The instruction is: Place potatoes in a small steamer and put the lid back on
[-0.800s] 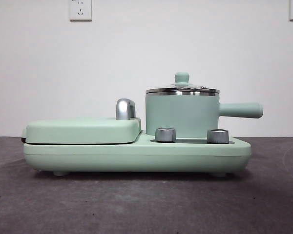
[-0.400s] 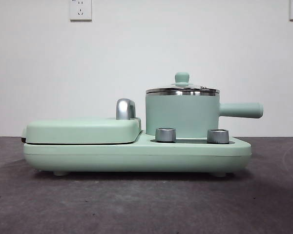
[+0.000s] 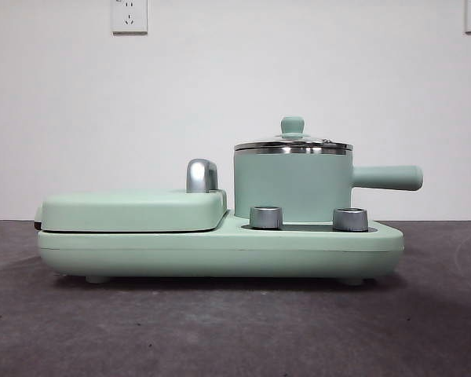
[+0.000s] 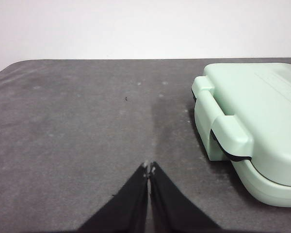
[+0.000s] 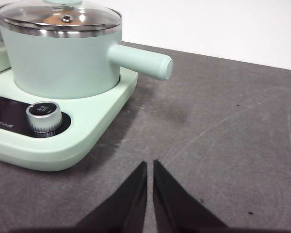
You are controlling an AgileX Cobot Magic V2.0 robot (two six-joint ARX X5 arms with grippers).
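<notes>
The small steamer [image 3: 292,184] stands on the right half of a mint-green cooker base [image 3: 220,253], its straight handle [image 3: 388,177] pointing right. The glass lid [image 3: 293,145] sits on its steel rim, knob up. In the right wrist view an orange-brown patch, the potatoes [image 5: 51,19], shows faintly through the lid [image 5: 87,19] on the steamer [image 5: 58,63]. My right gripper [image 5: 150,164] is shut and empty over bare table, right of the base and apart from it. My left gripper [image 4: 149,167] is shut and empty, left of the cooker. Neither arm appears in the front view.
A flat mint-green griddle cover [image 3: 133,210] with a chrome handle [image 3: 200,175] lies closed on the base's left half, its hinge end [image 4: 223,131] near my left gripper. Two steel dials [image 3: 266,217] [image 3: 350,219] sit on the base front. Dark grey table [image 3: 235,330] surrounds it.
</notes>
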